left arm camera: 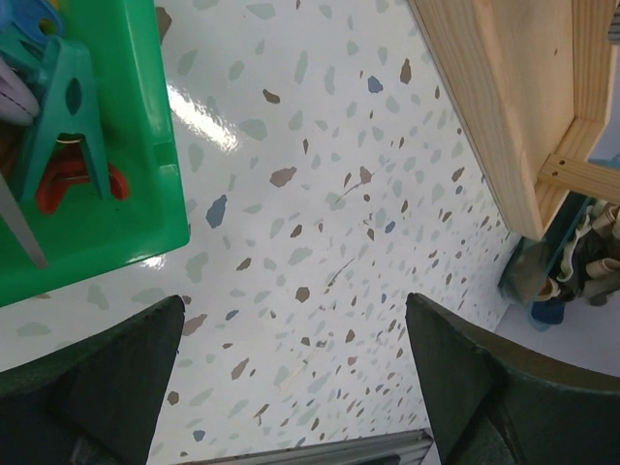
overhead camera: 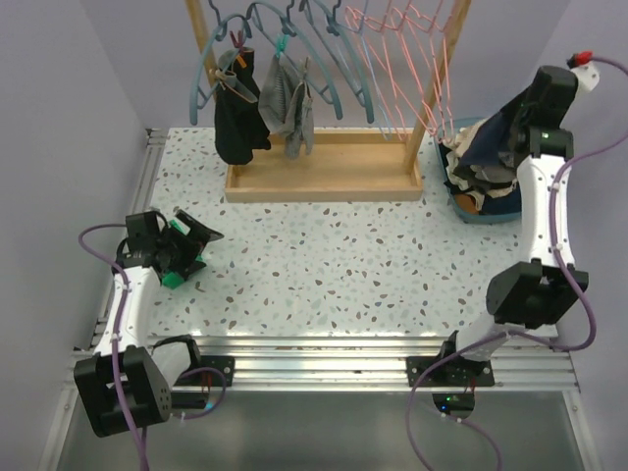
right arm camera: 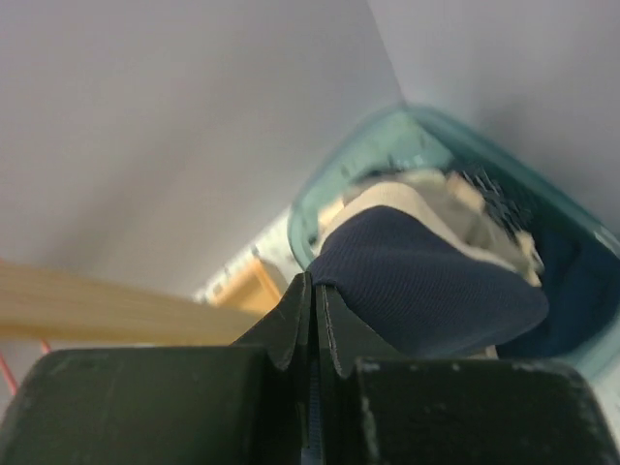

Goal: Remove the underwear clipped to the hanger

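Note:
A black pair of underwear (overhead camera: 238, 123) and a grey pair (overhead camera: 291, 113) hang clipped to blue hangers (overhead camera: 324, 59) on the wooden rack. My right gripper (overhead camera: 510, 126) is shut on a navy blue pair of underwear (overhead camera: 486, 149) and holds it over the teal basket (overhead camera: 469, 214). In the right wrist view the jaws (right arm camera: 313, 286) are pressed together on the navy fabric (right arm camera: 417, 286), with the basket rim (right arm camera: 358, 155) below. My left gripper (overhead camera: 201, 240) is open and empty, low over the table beside the green tray (overhead camera: 177, 277).
The green tray (left arm camera: 145, 145) holds clothes pegs (left arm camera: 58, 116). The rack's wooden base (left arm camera: 504, 107) stands at the back of the table. Pink wire hangers (overhead camera: 402, 49) hang at the rack's right end. The basket holds a pile of clothes (overhead camera: 481, 182).

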`<state>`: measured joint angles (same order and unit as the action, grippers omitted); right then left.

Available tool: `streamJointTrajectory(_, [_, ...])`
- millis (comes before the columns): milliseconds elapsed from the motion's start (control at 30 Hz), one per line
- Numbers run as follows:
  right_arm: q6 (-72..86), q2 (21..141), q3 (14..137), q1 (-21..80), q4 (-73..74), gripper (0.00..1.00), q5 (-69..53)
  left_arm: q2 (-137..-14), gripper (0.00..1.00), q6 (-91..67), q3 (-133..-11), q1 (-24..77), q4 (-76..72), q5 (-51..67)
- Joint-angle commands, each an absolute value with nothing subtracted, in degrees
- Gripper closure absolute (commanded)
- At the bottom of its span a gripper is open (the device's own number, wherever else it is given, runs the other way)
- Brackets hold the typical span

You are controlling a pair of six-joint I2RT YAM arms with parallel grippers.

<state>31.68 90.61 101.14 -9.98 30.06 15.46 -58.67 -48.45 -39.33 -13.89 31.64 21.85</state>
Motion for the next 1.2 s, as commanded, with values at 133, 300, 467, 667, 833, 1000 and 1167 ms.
streamJointTrajectory(133, [30.86,102.12,109.69,-10.46,11.62,1.0,21.43,-61.26,0.0,-49.05,-37.79,-13.01,23.11,30.58])
streamJointTrajectory(300, [27.6,110.38,106.97,-10.37,5.8,1.0,25.75,-63.02,0.0,-48.78,-38.67,-12.31,22.59,31.2])
streamJointTrajectory(467, [32.5,115.74,101.78,-10.11,12.37,1.0,32.6,-63.54,0.0,-48.78,-38.67,-12.04,22.85,31.29])
streamJointTrajectory(667, [37.61,125.23,108.26,-10.2,24.74,1.0,26.3,-63.98,0.0,-48.78,-37.97,-11.69,22.15,31.73])
streamJointTrajectory(833, [36.66,129.03,117.94,-10.2,31.56,0.74,23.2,-64.42,0.0,-49.22,-37.97,-11.6,20.31,33.22])
streamJointTrajectory(1000, [34.54,123.32,119.53,-10.55,26.63,0.36,24.52,-64.42,0.0,-50.36,-37.27,-11.69,17.23,35.24])
streamJointTrajectory(1167, [31.21,116.04,124.8,-10.72,25.13,0.02,24.53,-65.13,0.0,-50.89,-38.76,-11.69,14.77,37.61])
